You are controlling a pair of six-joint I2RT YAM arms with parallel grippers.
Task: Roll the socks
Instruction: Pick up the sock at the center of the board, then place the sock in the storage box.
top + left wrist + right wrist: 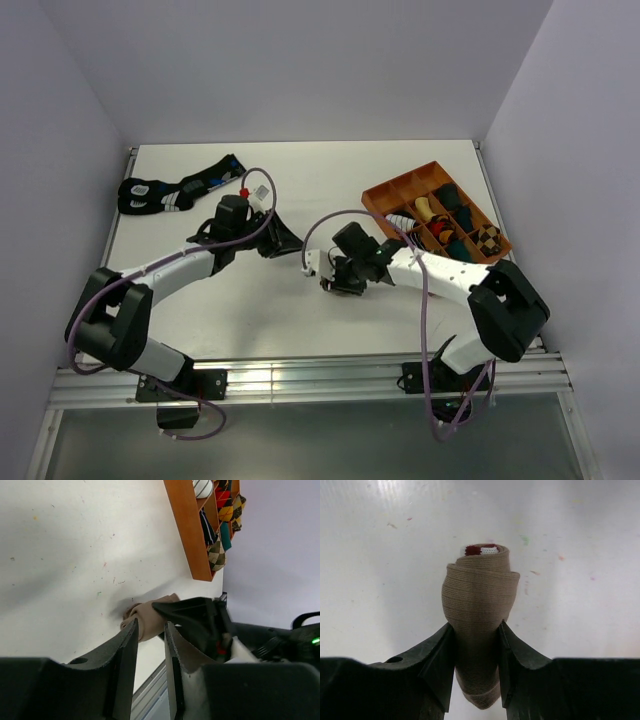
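While right gripper (475, 627) clamps tan sock roll (477, 590), maroon-white cuff (482, 550) inside

Tan sock (477, 592) rolled into tight bundle (maroon-white cuff at core), clamped between right pincer (476, 626) jaws.

In the top view the right gripper (332, 280) covers the tan sock roll (479, 605) almost wholly. The left wrist view shows only the roll's end (the rest sits behind that gripper), and the orange tray (187, 535) is cut by the top edge.
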